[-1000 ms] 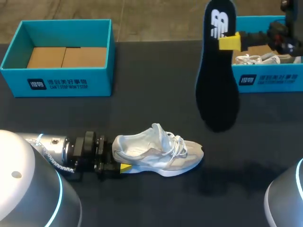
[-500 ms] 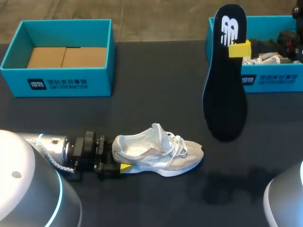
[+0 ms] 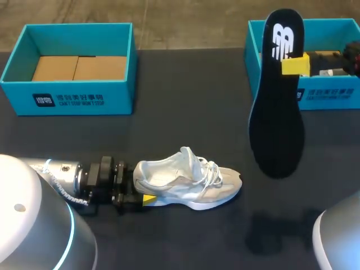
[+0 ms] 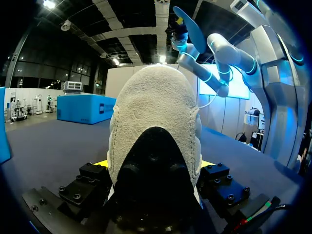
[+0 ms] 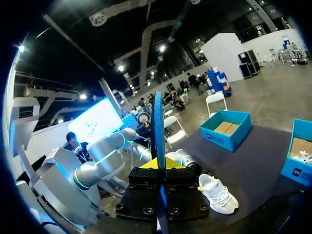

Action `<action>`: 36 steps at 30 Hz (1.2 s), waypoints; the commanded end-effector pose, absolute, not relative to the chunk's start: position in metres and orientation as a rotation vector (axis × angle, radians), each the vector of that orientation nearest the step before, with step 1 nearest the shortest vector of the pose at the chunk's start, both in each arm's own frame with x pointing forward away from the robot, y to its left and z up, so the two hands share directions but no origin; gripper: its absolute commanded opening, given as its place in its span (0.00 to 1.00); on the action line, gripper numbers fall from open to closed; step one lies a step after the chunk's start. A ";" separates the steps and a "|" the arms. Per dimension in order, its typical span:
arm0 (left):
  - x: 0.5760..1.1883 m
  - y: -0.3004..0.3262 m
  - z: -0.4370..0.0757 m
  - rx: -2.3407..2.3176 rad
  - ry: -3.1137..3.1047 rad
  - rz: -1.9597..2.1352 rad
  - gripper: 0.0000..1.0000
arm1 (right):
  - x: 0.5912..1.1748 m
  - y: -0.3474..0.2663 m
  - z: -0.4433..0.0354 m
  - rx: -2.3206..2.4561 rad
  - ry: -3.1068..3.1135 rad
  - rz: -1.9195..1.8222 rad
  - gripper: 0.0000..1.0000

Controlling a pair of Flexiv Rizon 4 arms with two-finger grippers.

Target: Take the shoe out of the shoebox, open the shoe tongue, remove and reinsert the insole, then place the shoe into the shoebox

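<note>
Shoe point(image 3: 188, 180), white, laced: upright on the dark tabletop point(image 3: 185, 112), heel clamped in the left gripper point(image 3: 143, 194). Insole point(image 3: 278, 107), black, white logo at the heel end: aloft, toe down, pinched by the right gripper point(image 3: 295, 64) before the right shoebox point(image 3: 332, 95). Left shoebox point(image 3: 73, 98): teal, black print on the front wall. Since a second ago: insole carried rightward and toward the head camera; shoe unmoved.

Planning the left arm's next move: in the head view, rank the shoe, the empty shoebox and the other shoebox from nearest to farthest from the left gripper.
1. shoe, heel held in the left gripper.
2. empty shoebox, far left of the table.
3. other shoebox, far right.
</note>
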State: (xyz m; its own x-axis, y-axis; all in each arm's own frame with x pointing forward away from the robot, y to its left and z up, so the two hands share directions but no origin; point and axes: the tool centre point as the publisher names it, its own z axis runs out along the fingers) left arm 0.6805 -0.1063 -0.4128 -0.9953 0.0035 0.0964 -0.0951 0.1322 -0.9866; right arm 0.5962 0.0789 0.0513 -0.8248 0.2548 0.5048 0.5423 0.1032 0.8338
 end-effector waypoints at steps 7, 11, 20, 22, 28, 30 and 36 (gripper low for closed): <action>0.684 -0.104 -0.413 0.094 -2.314 2.019 0.15 | 0.596 0.080 0.050 -0.798 -2.144 -1.792 0.00; 0.687 -0.101 -0.413 0.079 -2.335 1.995 0.98 | 0.596 0.080 0.050 -0.798 -2.144 -1.792 0.00; 0.686 -0.096 -0.410 0.013 -2.374 1.919 1.00 | 0.596 0.080 0.050 -0.798 -2.144 -1.792 0.00; 0.686 -0.092 -0.410 0.003 -2.398 1.895 1.00 | 0.596 0.080 0.050 -0.798 -2.144 -1.792 0.00; 0.686 -0.075 -0.406 -0.002 -2.496 1.791 1.00 | 0.596 0.080 0.050 -0.798 -2.144 -1.792 0.00; 0.687 -0.069 -0.405 -0.001 -2.529 1.765 1.00 | 0.596 0.080 0.050 -0.798 -2.144 -1.792 0.00; 0.688 -0.050 -0.398 -0.065 -2.626 1.647 1.00 | 0.596 0.080 0.050 -0.798 -2.144 -1.792 0.00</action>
